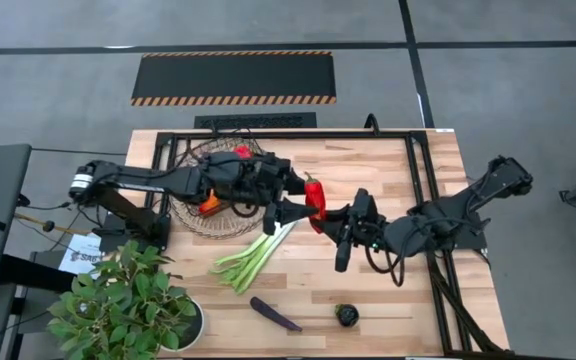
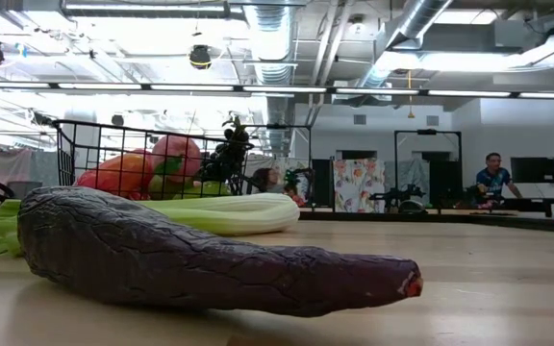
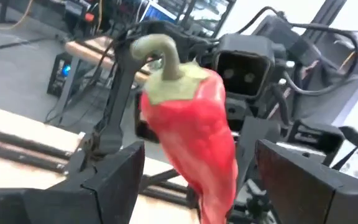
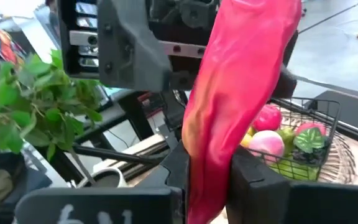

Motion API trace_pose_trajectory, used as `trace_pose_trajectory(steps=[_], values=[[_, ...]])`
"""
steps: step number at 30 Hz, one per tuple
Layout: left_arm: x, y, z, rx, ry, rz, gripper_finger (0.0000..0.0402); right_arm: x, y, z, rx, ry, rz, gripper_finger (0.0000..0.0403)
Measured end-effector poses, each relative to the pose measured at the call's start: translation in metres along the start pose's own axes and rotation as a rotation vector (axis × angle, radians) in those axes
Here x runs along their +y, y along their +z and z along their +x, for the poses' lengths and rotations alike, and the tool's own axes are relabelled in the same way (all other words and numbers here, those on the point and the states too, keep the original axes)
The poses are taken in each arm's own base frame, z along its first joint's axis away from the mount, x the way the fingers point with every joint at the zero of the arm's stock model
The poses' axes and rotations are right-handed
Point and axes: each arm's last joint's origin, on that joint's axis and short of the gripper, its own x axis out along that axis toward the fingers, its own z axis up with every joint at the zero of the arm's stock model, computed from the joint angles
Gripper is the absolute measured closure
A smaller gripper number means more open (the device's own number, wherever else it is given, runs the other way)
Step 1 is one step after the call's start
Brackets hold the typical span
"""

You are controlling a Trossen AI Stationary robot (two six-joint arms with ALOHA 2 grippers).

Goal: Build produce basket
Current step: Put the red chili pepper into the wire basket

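A red chilli (image 1: 314, 200) with a green stem hangs above the table's middle, to the right of the wire basket (image 1: 190, 222). My right gripper (image 4: 210, 168) is shut on it. My left gripper (image 3: 201, 149) reaches across over the basket and stands open. Its fingers (image 3: 114, 180) flank the chilli (image 3: 197, 130) with a gap on each side. The basket (image 2: 85, 144) holds peaches, pears and other produce. A green-white stalk (image 1: 258, 255) and a purple aubergine (image 1: 275, 314) lie flat on the wood. My right gripper pinches the chilli's lower, tapering part (image 4: 204, 174) between its two fingers (image 4: 253, 180). The fingers come roughly level from the table's right side and lie across the chilli. The chilli stands nearly upright above them, stem end up, clear of the table.
A potted plant (image 1: 118, 305) stands at the near left corner. A small dark round thing (image 1: 347, 315) lies near the front edge, right of the aubergine (image 2: 210, 255). A black frame (image 1: 418, 160) borders the table's far and right parts.
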Motion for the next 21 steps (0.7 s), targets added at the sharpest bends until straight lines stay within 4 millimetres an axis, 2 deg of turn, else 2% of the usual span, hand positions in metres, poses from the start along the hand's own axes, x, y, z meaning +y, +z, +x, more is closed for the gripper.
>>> trace_pose_trajectory(steps=[6,10,21], values=[[0.003,-0.007,0.013,-0.005,-0.046,-0.041,0.0109,0.0,0.001,0.005,-0.009,0.004,0.006,0.0335],[0.003,-0.007,0.013,0.001,-0.058,-0.044,0.0119,0.0,0.0,0.005,-0.007,0.004,0.004,0.0335],[0.004,-0.008,0.013,0.003,-0.035,-0.071,0.0241,0.0,0.0,0.004,-0.004,0.005,0.0,0.0335]])
